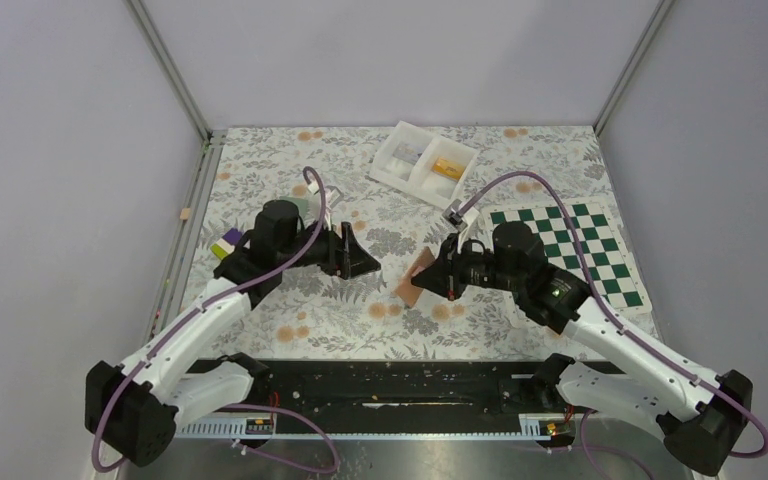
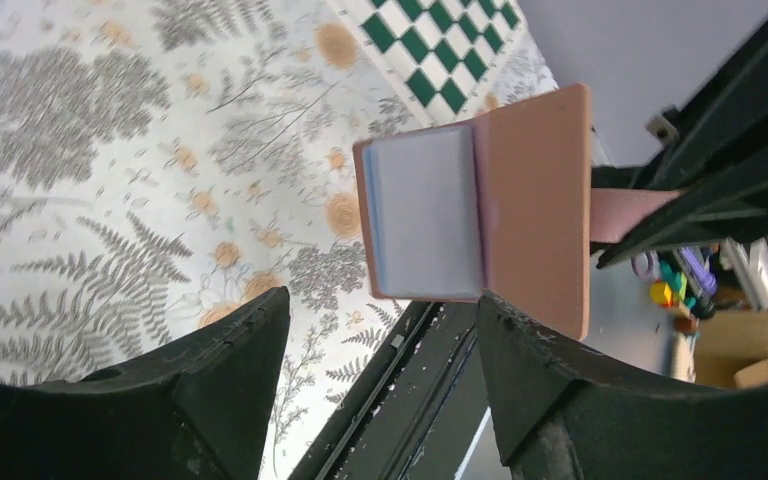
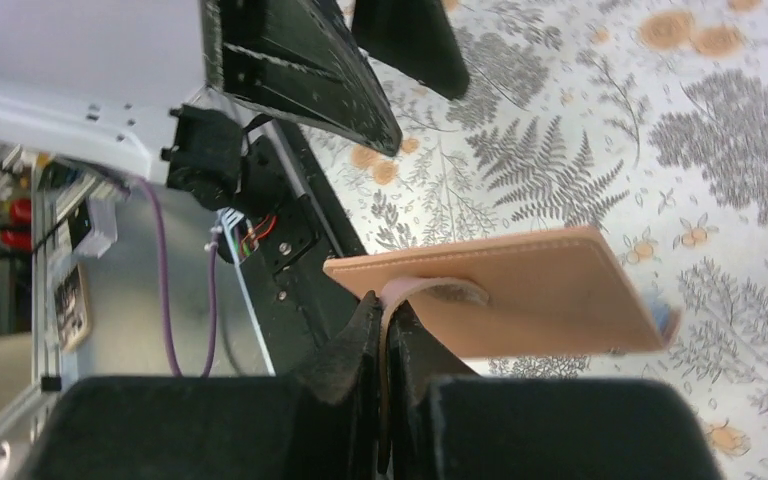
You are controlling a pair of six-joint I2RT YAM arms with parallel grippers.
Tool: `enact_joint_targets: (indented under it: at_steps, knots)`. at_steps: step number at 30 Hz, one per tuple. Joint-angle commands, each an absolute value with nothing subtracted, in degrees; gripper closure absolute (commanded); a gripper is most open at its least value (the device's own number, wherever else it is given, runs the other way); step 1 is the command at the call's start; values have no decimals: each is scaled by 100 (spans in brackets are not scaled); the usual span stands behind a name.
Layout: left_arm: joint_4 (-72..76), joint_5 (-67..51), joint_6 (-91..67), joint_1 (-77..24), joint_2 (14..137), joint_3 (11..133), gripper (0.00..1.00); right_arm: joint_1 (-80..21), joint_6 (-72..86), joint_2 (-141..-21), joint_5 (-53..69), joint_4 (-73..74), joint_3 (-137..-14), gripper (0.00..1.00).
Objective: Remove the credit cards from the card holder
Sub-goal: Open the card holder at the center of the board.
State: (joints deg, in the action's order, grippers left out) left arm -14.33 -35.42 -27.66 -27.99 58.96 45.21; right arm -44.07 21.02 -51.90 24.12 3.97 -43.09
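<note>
Between the right gripper's (image 3: 385,318) clenched fingers: the thin tab (image 3: 430,291) of the stitched, tan, perhaps leather card holder (image 3: 540,290). Opposite, the level left gripper (image 2: 380,310) gapes, holding nothing.

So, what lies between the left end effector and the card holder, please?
Only a bare stretch of floral tablecloth separates the left end effector from the card holder, in the top view.
</note>
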Motion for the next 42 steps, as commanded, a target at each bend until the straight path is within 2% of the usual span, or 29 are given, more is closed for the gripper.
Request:
enact_joint_targets:
  at_steps: [1,4,6,8,15,24,32,38,40,42]
  knots:
    - [-257,-3875,-2204,-3144,5400,4523,34,-4394,826,-5218,3048,1484,-5174,100]
    - [412,-3985,-2009,-3503,4937,4220,33,-4378,1152,-5133,1506,1721,-5363,100]
    - [352,-3517,-1564,-3830,4560,4098,27,-4350,1494,-5134,1031,1734,-5439,100]
    - [217,-2952,-1279,-4066,4312,4074,22,-4350,1821,-5158,1191,1567,-5485,100]
    - [98,-2233,-1054,-4404,4614,4276,22,-4349,2971,-5216,1989,582,-5281,100]
    - [312,-2353,-875,-4943,4893,4358,20,-4349,3739,-5266,1950,-95,-5107,100]
    - [449,-1675,-723,-5190,5044,4196,18,-4350,4243,-5327,2170,-789,-4827,100]
    - [455,-1458,-710,-5191,5207,4236,20,-4348,4213,-5296,2208,-771,-4869,100]
    - [489,-1531,-735,-5198,5212,4232,25,-4348,4232,-5287,2215,-798,-4865,100]
    - [517,-1589,-786,-5199,5202,4230,36,-4346,4229,-5283,2196,-800,-4846,100]
